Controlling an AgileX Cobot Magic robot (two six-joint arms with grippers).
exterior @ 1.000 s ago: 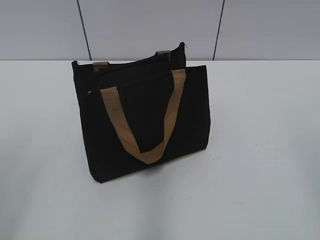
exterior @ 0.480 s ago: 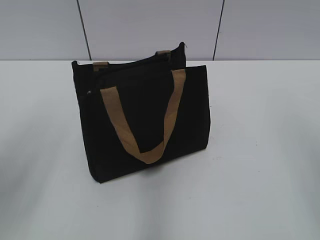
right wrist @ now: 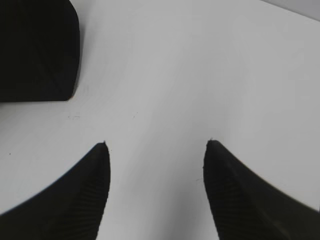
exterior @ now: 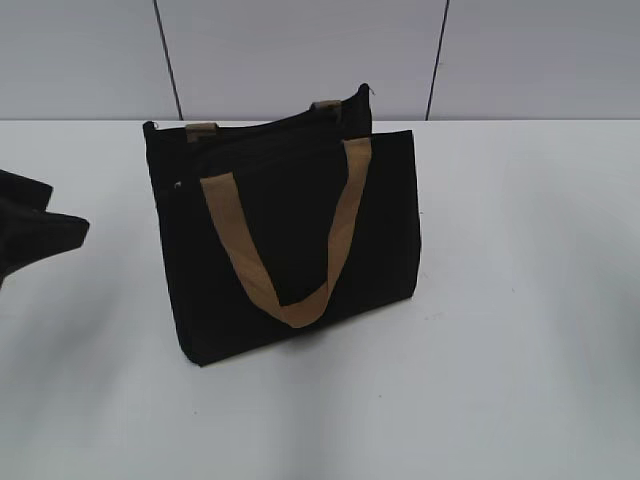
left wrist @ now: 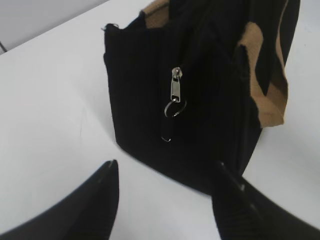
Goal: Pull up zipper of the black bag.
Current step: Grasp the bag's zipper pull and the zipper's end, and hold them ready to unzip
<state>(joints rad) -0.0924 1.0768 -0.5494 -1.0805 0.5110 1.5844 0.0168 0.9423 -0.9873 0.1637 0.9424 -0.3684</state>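
The black bag (exterior: 290, 240) stands upright on the white table, with a tan handle (exterior: 285, 290) hanging down its front. In the left wrist view the bag's end (left wrist: 145, 90) faces me, and the zipper's silver pull tab (left wrist: 175, 91) with a small ring hangs there. My left gripper (left wrist: 165, 167) is open and empty, a short way in front of that end; it shows at the left edge of the exterior view (exterior: 45, 235). My right gripper (right wrist: 156, 144) is open and empty over bare table, with a corner of the bag (right wrist: 37, 50) at the upper left. It is out of the exterior view.
The white table (exterior: 520, 300) spreads all round the bag. A grey panelled wall (exterior: 300, 50) stands behind it. A second tan handle (exterior: 325, 105) shows at the bag's far top edge.
My left gripper has come into the exterior view from the left edge, toward the bag. The bag has not moved.
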